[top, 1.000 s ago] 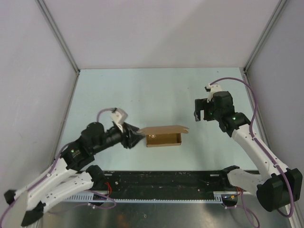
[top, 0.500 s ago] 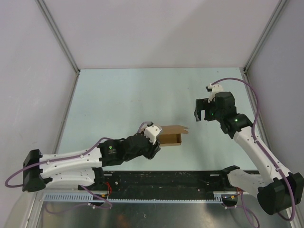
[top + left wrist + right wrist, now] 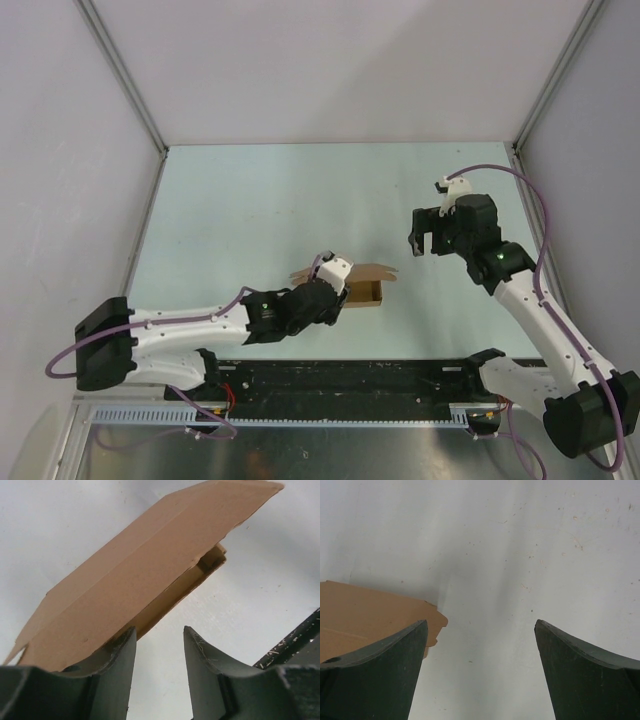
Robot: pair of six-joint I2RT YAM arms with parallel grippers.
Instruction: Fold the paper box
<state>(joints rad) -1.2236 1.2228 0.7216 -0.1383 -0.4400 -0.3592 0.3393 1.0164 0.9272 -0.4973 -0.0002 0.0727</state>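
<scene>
Brown cardboard box (image 3: 372, 272) sits near the front middle of the desk (image 3: 300, 200), lid half up. My left end effector (image 3: 159, 635) just swung round from its left end to the near side, half spread, nothing pinched. My right end effector (image 3: 480, 625) hangs spread wide and empty. Reckon closing the lid's next.

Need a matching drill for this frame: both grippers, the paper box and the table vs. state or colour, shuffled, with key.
Things:
1. left gripper
2. right gripper
3. paper box
4. table

States:
A. pale green surface
B. jaws wide open, off to the box's right, touching nothing
C. brown, lid flap raised
D. jaws partly open, at the box's near side

Pairs: 1-D, 2-B, 3-C, 4-A
</scene>
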